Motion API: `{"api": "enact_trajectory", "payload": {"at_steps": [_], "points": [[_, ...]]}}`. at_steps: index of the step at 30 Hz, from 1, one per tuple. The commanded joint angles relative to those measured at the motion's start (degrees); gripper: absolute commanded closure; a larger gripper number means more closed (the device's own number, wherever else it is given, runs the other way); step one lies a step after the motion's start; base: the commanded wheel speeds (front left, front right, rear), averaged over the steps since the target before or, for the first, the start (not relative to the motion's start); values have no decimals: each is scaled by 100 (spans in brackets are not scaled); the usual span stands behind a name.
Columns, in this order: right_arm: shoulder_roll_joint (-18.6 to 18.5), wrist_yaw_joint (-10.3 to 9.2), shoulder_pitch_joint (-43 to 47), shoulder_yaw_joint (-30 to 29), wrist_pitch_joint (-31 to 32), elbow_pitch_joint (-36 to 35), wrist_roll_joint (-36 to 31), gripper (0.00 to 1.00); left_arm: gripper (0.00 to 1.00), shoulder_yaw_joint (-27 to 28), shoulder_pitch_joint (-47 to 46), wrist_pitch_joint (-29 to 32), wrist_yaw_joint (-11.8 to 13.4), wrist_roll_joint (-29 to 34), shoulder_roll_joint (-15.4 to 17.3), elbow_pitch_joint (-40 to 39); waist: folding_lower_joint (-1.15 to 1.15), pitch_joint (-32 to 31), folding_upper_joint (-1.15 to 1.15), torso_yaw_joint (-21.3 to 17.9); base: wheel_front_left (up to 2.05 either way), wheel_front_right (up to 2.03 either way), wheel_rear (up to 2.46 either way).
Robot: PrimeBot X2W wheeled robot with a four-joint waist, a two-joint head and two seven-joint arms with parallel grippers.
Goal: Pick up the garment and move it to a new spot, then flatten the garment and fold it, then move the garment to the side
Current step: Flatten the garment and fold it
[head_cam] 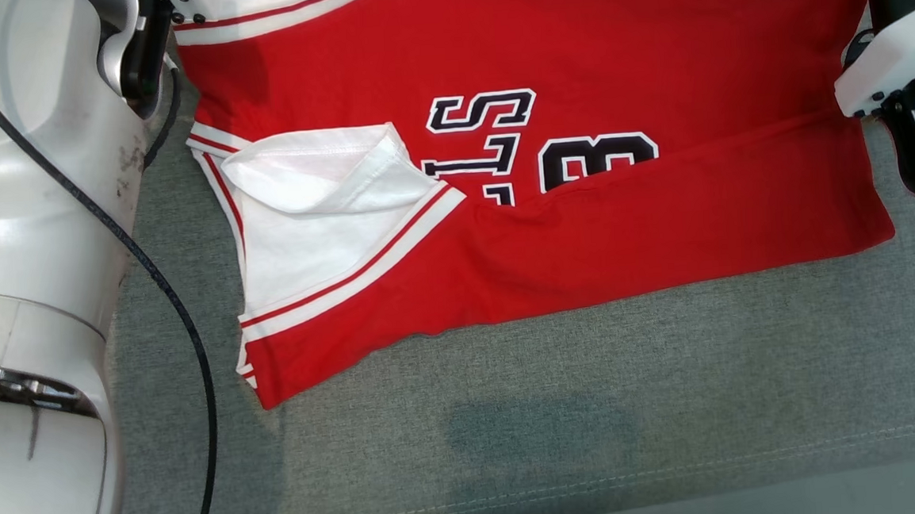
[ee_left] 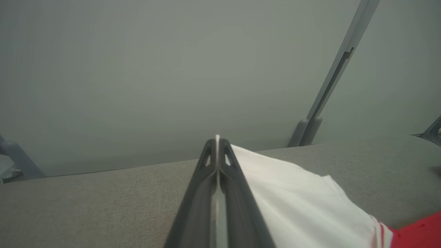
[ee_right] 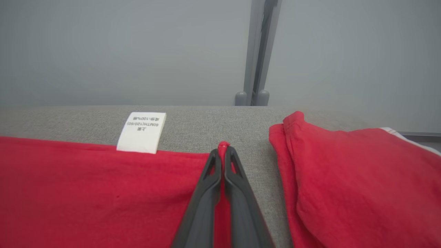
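Red garment seems light and limp; left gripper pinches its white edge, right gripper its red edge.

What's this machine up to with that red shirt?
A two-armed robot is working on a red jersey with black lettering, spread on a grey cloth-covered surface. Its left gripper is pinched shut on the edge of the white sleeve. Its right gripper is pinched shut on a red edge near the care label. A fold of red cloth already covers the bottom of the lettering.
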Motion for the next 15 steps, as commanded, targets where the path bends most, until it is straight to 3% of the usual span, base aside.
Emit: {"api": "enact_trajectory", "payload": {"at_steps": [1,9,15], "points": [[-102,-1,220,73,-90,-136,84,100,100,103,19,-65,-37,-77,205,-160,0,-64,0,63,0,0,0],[-604,-1,1079,490,-295,-768,454,100,100,216,1162,-278,-209,-312,285,-1132,0,-355,0,295,0,0,0],[-929,-1,1682,406,-322,-1417,644,100,100,251,2381,-275,78,-376,511,-2533,0,-511,0,417,0,0,0]]}}
